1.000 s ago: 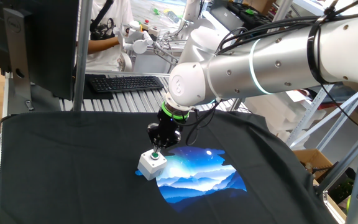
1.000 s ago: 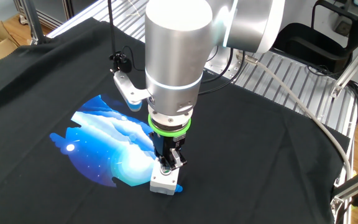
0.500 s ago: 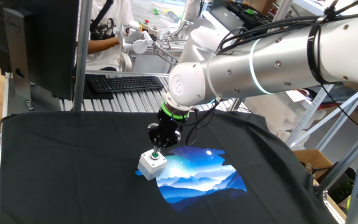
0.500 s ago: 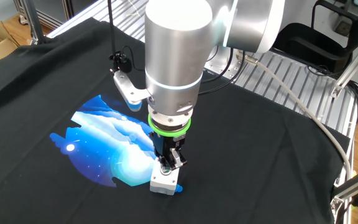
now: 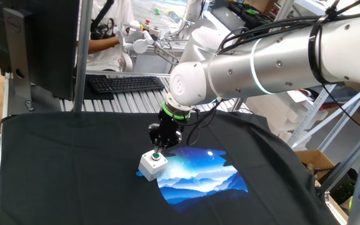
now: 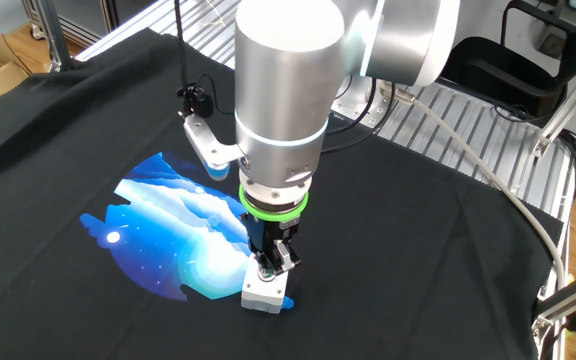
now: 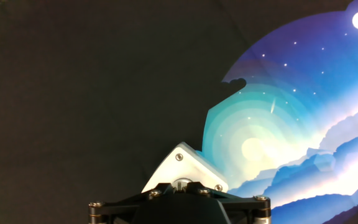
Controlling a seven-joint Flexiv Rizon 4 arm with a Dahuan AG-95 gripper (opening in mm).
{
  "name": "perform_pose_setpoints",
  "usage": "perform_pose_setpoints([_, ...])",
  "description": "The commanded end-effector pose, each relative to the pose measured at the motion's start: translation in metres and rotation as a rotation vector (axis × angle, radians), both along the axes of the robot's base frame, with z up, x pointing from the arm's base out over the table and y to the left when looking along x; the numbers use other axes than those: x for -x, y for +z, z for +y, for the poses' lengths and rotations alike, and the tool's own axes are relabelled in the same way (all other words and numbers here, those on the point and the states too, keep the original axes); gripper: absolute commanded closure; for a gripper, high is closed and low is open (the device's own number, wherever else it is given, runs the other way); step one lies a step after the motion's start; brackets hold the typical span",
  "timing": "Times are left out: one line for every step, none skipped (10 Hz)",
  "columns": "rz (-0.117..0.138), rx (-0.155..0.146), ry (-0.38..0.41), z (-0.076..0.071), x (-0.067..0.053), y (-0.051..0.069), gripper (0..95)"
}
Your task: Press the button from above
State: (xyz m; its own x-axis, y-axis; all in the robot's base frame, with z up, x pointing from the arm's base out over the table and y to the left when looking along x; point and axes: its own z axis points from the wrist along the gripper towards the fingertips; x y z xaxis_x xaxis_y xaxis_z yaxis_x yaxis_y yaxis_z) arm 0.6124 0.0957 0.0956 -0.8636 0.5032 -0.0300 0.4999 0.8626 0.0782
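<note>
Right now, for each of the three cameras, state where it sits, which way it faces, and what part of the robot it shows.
One fixed view: beside the table, facing the backdrop keyboard; shows the silver arm and gripper above the small light-grey plastic box.
The other fixed view: high, opposite side, looking down; arm fills the centre.
Hand view: on the hand, looking straight down; only the gripper's black base shows.
Shared: box and blue night-sky print on black cloth.

A black cloth point(image 5: 74, 162) with a blue night-sky print point(image 5: 199, 175) covers the table. Behind it sit a keyboard point(image 5: 127, 83) and a dark monitor point(image 5: 36, 44). A cardboard box point(image 5: 314, 164) lies below.
</note>
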Motion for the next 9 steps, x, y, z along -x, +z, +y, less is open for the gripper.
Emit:
perform_pose_setpoints([0.004, -0.001, 0.001, 0.0001, 0.0005, 0.0003, 95.0])
perform_pose_setpoints([0.011, 0.002, -0.005, 0.0001, 0.0005, 0.0003, 95.0])
perform_pose_setpoints([0.019, 0.001, -0.005, 0.0001, 0.0005, 0.0003, 95.0])
perform_pose_setpoints([0.023, -0.009, -0.007, 0.0001, 0.0005, 0.0003, 95.0])
perform_pose_setpoints([0.023, -0.016, -0.009, 0.0001, 0.0005, 0.0003, 95.0])
perform_pose_setpoints([0.024, -0.013, -0.011, 0.0001, 0.0005, 0.0003, 95.0])
perform_pose_setpoints([0.020, -0.015, -0.012, 0.0001, 0.0005, 0.0003, 95.0])
perform_pose_setpoints([0.021, -0.017, -0.011, 0.0001, 0.0005, 0.0003, 95.0])
perform_pose_setpoints([0.024, -0.016, -0.011, 0.0001, 0.0005, 0.0003, 95.0])
